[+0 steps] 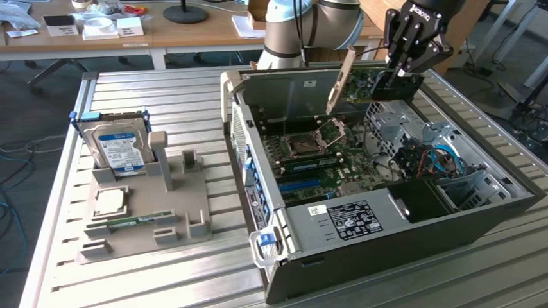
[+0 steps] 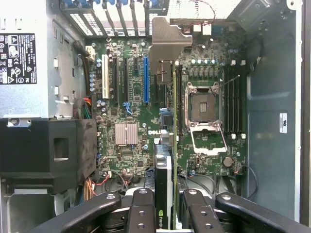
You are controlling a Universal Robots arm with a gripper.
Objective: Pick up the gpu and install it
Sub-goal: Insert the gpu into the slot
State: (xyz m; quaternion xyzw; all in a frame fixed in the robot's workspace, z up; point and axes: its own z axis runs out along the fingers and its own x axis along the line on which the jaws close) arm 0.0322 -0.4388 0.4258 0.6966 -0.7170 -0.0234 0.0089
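One gripper (image 1: 396,82) is clenched on one gpu (image 1: 366,82), holding it in the air above the open computer case (image 1: 385,237), over the case's far end in the exterior view. The card hangs on edge, with its single silver end bracket (image 1: 344,77) towards the exterior view's left. It is not seated in any slot.

In the wrist view the gripper (image 2: 167,214) has one finger on each face of the gpu (image 2: 163,170), which is seen edge-on above the motherboard (image 2: 131,97). On that board one blue slot (image 2: 146,80) and one white slot (image 2: 104,77) lie side by side, and one processor socket (image 2: 204,107) stands open.

On the slatted metal desk (image 1: 154,90), well apart from the case on the exterior view's left, sits one grey tray (image 1: 184,212). It holds three parts: one blue-labelled hard drive (image 1: 120,144) standing upright, one flat processor chip (image 1: 110,202), and one narrow green memory stick (image 1: 128,222).
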